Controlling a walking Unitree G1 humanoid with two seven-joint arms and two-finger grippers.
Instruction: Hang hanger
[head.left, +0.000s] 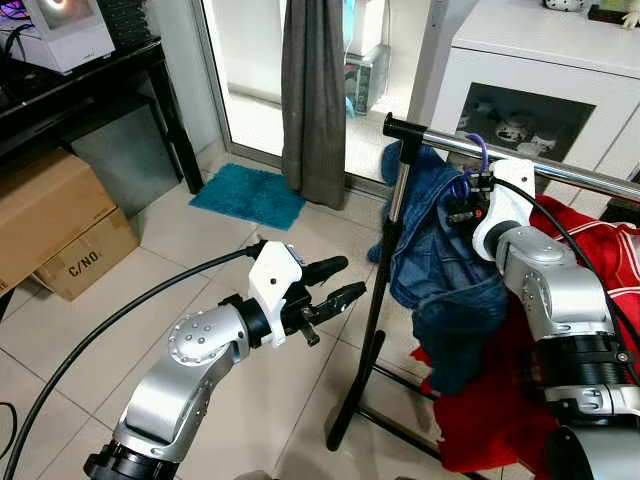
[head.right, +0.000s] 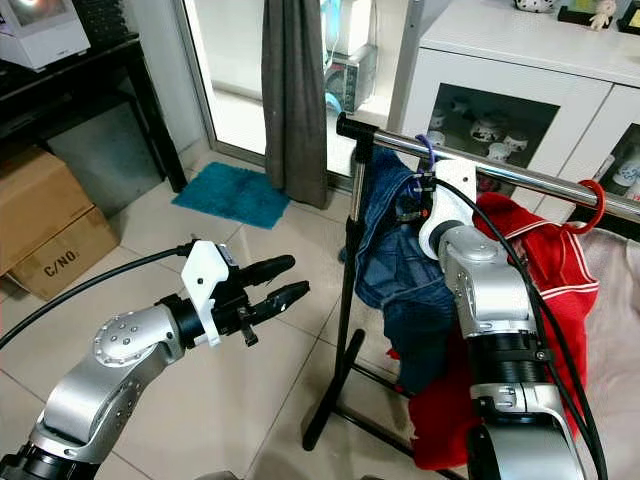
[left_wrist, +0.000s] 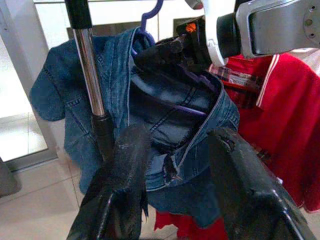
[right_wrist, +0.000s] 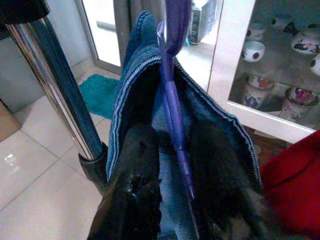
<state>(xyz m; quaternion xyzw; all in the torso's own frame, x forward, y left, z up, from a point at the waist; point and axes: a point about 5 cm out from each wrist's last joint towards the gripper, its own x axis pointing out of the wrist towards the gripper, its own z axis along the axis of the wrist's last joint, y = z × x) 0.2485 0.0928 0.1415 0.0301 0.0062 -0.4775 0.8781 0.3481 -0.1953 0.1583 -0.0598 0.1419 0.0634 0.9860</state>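
Two silver arms with rounded, screw-dotted joint housings and black ribbed collars. White wrist brackets carry each gripper. Left gripper (head.left: 338, 282), centre frame: two long black fingers. Right gripper (head.left: 462, 203), upper right: black, purple wire loop. Black cables trail from both wrists.

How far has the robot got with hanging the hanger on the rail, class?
Done: the purple plastic hanger, carrying the blue denim garment, is lifted to the shiny metal rail, its hook at the bar.
In hand: nothing; the right gripper's fingers stand apart around the hanger.
Left: whether the hook fully sits over the rail is unclear; then draw back. The left gripper hovers open beside the rack.
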